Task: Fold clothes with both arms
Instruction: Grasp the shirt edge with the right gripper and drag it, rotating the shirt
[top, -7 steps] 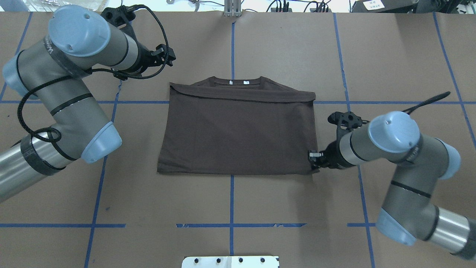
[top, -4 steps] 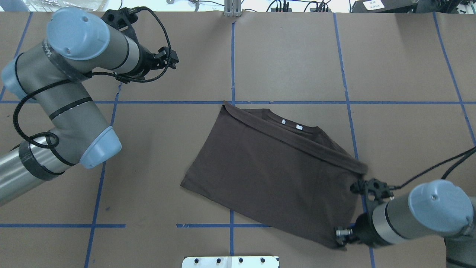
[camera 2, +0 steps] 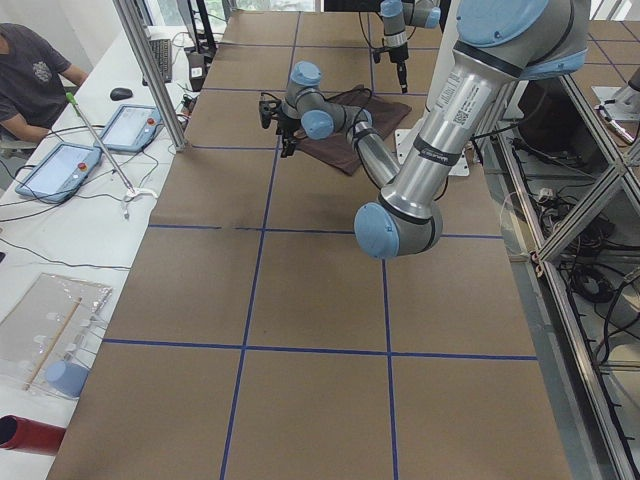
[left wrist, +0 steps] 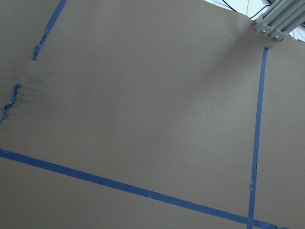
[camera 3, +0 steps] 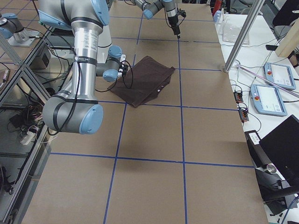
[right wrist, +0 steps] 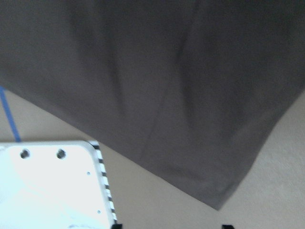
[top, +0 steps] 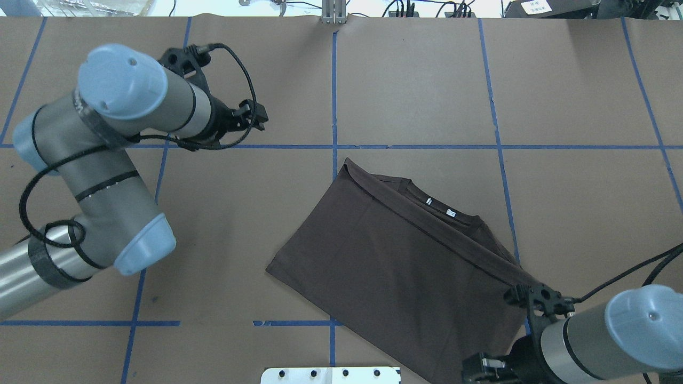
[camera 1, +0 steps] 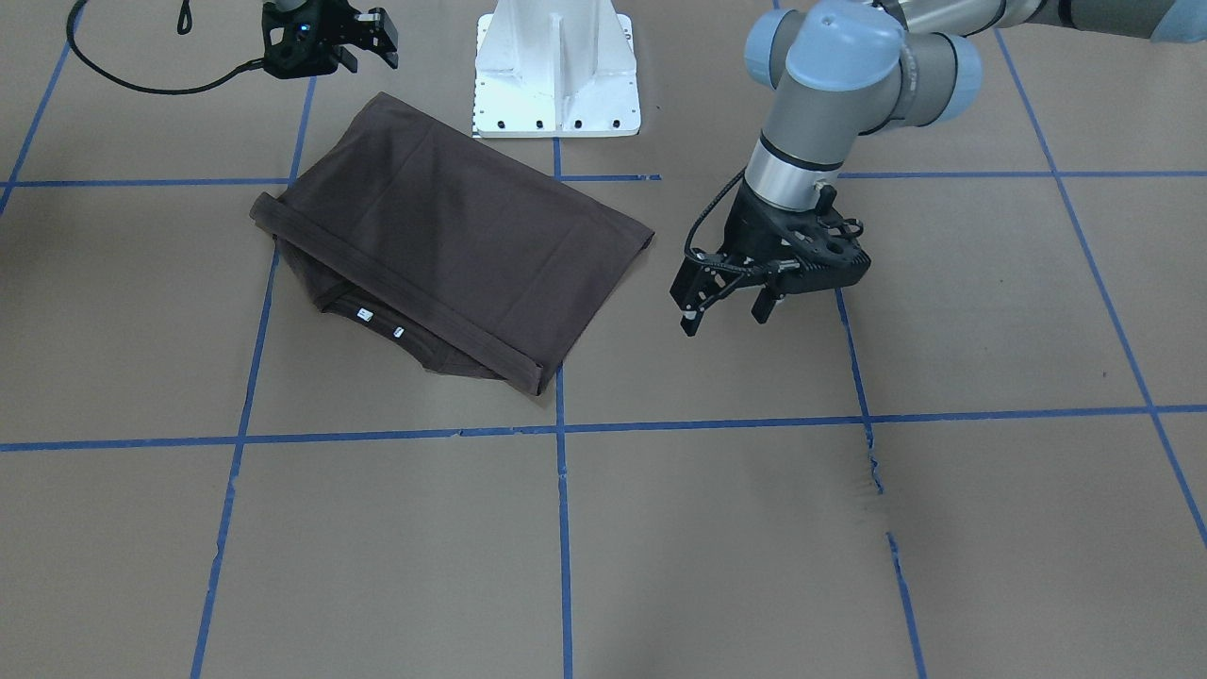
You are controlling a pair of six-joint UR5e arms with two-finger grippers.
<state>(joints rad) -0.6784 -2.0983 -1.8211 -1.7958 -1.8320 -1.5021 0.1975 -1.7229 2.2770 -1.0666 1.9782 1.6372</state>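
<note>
We see the T-shirt (top: 401, 265) folded and lying askew on the table (camera 1: 754, 528), with one corner just beside the white pedestal base (camera 1: 556, 90). Our right gripper (camera 1: 371, 57) hangs to the base's right, near that corner, fingers spread and holding nothing. Our left gripper (camera 1: 724, 319) hovers to the base's left, apart from the shirt, likewise released.

This looks like a robot lab. A big table (camera 2: 300, 300) is covered in brown paper, and blue tape lines (camera 1: 566, 429) mark it into squares. A left robot arm (top: 106, 133) and a right robot arm (top: 613, 330) work over it, by a white metal base (camera 1: 556, 71). In the left side view, at 10 o'clock, a person (camera 2: 35, 70) sits at a white bench with control tablets (camera 2: 55, 170). Beside them is what may be a computer mouse (camera 2: 120, 93). A metal post (camera 2: 155, 75) stands at 11 o'clock, and loose cables (camera 2: 590, 285) lie at 3 o'clock.
</note>
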